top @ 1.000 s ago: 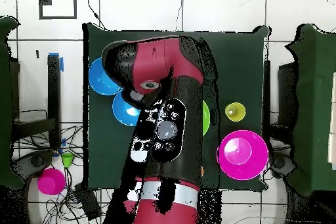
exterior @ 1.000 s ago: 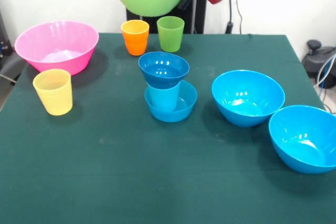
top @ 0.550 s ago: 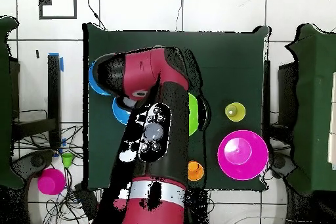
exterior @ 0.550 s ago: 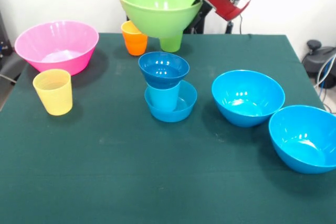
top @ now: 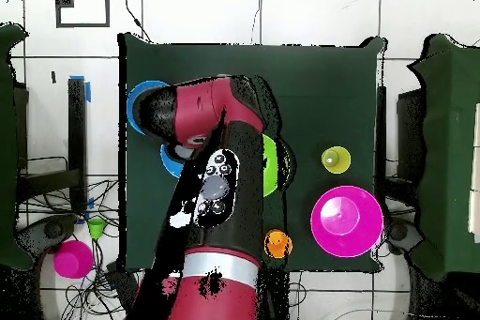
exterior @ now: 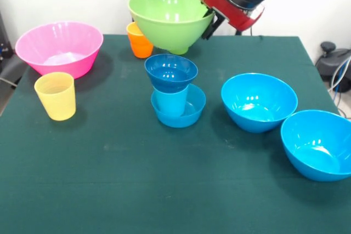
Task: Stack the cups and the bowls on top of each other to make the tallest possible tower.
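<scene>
A glossy lime green plastic bowl (exterior: 170,19) hangs in the air at the far middle of the table, held by its right rim where the red and black arm's gripper (exterior: 210,19) meets it. The gripper is clamped on that rim, judging by the bowl staying aloft, mouth up and tipped a little.

Just below and slightly nearer stands the started tower (exterior: 174,90): a smaller blue bowl (exterior: 189,112) on the green tablecloth (exterior: 164,190), a light blue translucent cup (exterior: 170,102) standing in it, and a darker blue small bowl (exterior: 171,72) seated on the cup's mouth. The green bowl is carried high so its base clears that top bowl; it probably goes there next, since a wider piece nests on a narrower one only when lowered straight.

The remaining pieces sit apart as stock: the big pink ribbed bowl (exterior: 59,47) far left, the yellow translucent cup (exterior: 55,96) just in front of it, the orange cup (exterior: 138,41) partly hidden behind the green bowl, and two large bright blue bowls (exterior: 259,101) touching at the right. Only the base of the green cup is visible.

In the overhead view the arm covers most of the centre.
</scene>
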Motion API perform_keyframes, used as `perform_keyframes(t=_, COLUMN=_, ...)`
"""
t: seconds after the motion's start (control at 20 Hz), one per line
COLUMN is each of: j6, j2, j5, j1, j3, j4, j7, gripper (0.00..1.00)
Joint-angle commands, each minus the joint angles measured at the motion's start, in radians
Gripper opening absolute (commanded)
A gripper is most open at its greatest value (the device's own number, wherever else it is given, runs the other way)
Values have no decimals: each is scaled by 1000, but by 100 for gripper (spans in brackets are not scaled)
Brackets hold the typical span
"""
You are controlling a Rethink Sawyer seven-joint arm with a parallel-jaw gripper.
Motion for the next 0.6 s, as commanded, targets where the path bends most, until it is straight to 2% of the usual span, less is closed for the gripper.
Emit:
perform_keyframes(t=0.05, j6=-102, j2=88, j5=32, j1=13, j3=69, j4=98, j7=134, gripper=0)
perform_keyframes(t=0.15, j6=-125, j2=95, j5=36, j1=15, j3=65, j4=112, j7=150, gripper=0)
perform_keyframes(t=0.2, j6=-108, j2=70, j5=40, j1=18, j3=57, j4=114, j7=146, gripper=0)
perform_keyframes(t=0.35, j6=-114, j2=86, j5=41, j1=20, j3=46, j4=106, j7=157, gripper=0)
perform_keyframes(t=0.4, j6=-91, j2=114, j5=36, j1=9, j3=47, j4=52, j7=147, gripper=0)
perform_keyframes(t=0.6, j6=-86, j2=128, j5=30, j1=10, j3=29, j4=35, j7=155, gripper=0)
